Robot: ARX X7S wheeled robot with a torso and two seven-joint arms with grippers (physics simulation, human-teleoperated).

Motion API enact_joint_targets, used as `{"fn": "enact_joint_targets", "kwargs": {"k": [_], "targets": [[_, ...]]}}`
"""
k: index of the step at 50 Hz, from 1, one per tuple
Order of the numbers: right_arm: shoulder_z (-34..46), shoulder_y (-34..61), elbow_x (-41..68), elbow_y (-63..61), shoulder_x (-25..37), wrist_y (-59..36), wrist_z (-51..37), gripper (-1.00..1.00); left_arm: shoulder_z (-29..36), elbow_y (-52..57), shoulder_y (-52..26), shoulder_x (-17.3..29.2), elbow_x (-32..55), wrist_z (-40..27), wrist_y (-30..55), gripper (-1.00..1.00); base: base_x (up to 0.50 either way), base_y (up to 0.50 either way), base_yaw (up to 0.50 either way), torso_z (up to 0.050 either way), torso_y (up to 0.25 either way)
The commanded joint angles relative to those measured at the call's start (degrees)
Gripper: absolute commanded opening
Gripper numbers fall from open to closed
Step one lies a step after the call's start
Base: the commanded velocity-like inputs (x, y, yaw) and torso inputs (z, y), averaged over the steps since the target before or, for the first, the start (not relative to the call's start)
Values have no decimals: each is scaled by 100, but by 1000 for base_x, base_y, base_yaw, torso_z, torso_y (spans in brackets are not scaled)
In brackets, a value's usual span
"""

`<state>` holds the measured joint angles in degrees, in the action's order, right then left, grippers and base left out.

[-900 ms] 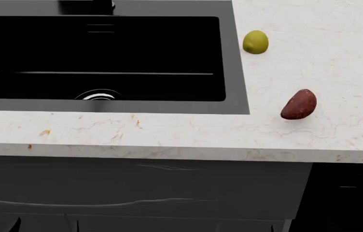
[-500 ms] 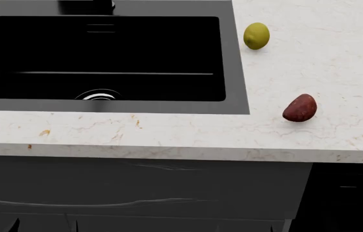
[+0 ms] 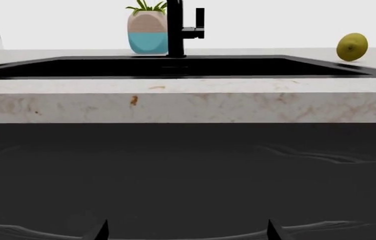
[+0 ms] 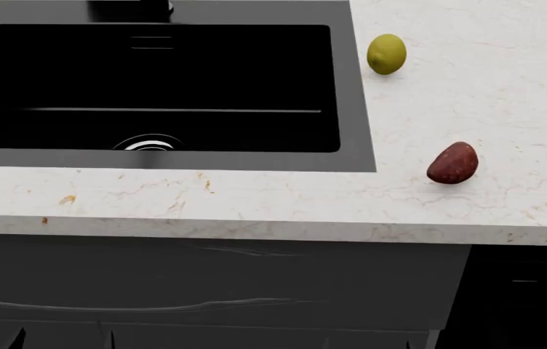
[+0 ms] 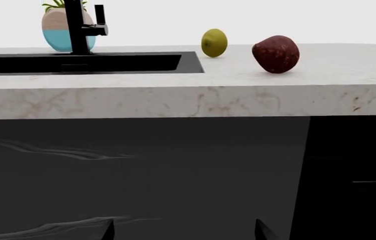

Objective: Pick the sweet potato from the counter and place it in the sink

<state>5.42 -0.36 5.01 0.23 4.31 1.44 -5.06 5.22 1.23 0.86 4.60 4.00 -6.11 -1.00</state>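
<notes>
The surface [image 4: 254,196], a white marble-like slab with faint tan veins and a thick pale edge, is being seen from above in the head view, with dark cabinet fronts [image 4: 206,291] being shown below its edge. The sink [image 4: 356,109], a matte black basin with a wide rim, is being shown set into the surface, and a chrome drain strainer [image 4: 149,143] is being glimpsed at its near wall. The sweet potato [image 4: 452,162] is being shown lying on the surface to the right of the sink, near the front edge and apart from the rim. A yellow-green lemon [image 4: 386,54] is being shown farther back, just beside the rim and well apart from the tuber. In the wrist views a black faucet [image 3: 176,27] and a potted plant [image 3: 146,31] are being shown behind the basin against a plain pale wall. The left claw [image 3: 186,232] and the right claw [image 5: 182,231] are being held low before the cabinet, fingertips parted wide, with nothing gripped.
</notes>
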Motion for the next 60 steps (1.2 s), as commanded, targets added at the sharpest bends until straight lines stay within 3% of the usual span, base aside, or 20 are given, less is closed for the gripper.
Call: {"fn": "enact_joint_targets", "kwargs": {"k": [1,23,34,43,52,60], "targets": [[64,-47,140,-219,91,-55,-85,100,97,269,18,87,-6,-177,206,100,0,0,0,0,0],[75,31,96,-1762,510,-1003,-401,100,171,1084,-436,480,-148,-301,1042,100,0,0,0,0,0],[-93,325,203,-2877,831,-2189,-533,100,87,1925,-926,671,-47,-303,2305,100,0,0,0,0,0],[-348,912,337,-3790,1123,-3704,-699,100,-43,2409,-1365,783,248,-190,3294,100,0,0,0,0,0],[-668,1391,624,-4278,1210,-4700,-756,100,-172,2693,-1723,817,524,-147,3997,100,0,0,0,0,0],[-873,1695,911,-4461,1256,-5344,-704,100,-151,2760,-1824,883,556,-136,4123,100,0,0,0,0,0]]}}
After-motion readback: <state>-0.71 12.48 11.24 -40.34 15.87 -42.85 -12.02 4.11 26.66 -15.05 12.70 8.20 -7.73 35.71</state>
